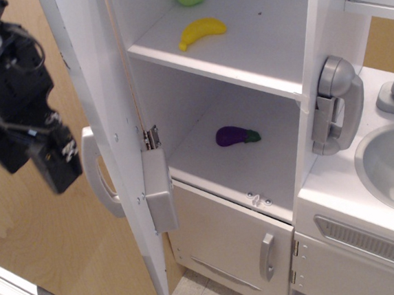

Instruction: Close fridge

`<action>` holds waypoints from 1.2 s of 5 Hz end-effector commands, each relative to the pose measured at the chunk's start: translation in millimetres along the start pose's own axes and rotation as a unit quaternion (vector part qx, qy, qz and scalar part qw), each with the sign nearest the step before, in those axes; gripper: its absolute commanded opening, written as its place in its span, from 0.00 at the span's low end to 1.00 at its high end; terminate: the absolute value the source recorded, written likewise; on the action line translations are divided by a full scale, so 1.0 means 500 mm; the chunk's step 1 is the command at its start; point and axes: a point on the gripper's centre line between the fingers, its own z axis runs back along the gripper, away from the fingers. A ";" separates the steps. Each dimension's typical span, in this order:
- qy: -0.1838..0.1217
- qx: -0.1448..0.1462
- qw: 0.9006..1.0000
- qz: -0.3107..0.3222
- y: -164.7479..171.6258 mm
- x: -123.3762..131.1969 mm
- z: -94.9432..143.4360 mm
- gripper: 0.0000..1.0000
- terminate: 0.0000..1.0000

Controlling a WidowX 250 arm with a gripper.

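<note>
One gripper point(53, 163) hangs left of the fridge door point(105, 128); I cannot tell how its jaws stand. Door stands wide open, handle point(97, 173) just right of my arm. I judge closing hasn't begun: next I push the door's outer face rightward.

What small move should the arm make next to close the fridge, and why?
Probably it should move right until it touches the outer face of the fridge door, then push. The door stands wide open, so the banana and eggplant on the shelves are exposed. The gripper hangs left of the door handle, apparently not touching it.
</note>
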 end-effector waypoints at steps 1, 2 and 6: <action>-0.017 0.017 1.000 0.010 0.031 0.074 0.012 1.00 0.00; -0.006 0.019 1.000 0.007 0.001 0.087 0.000 1.00 0.00; -0.041 0.013 0.998 0.055 -0.135 0.236 -0.023 1.00 0.00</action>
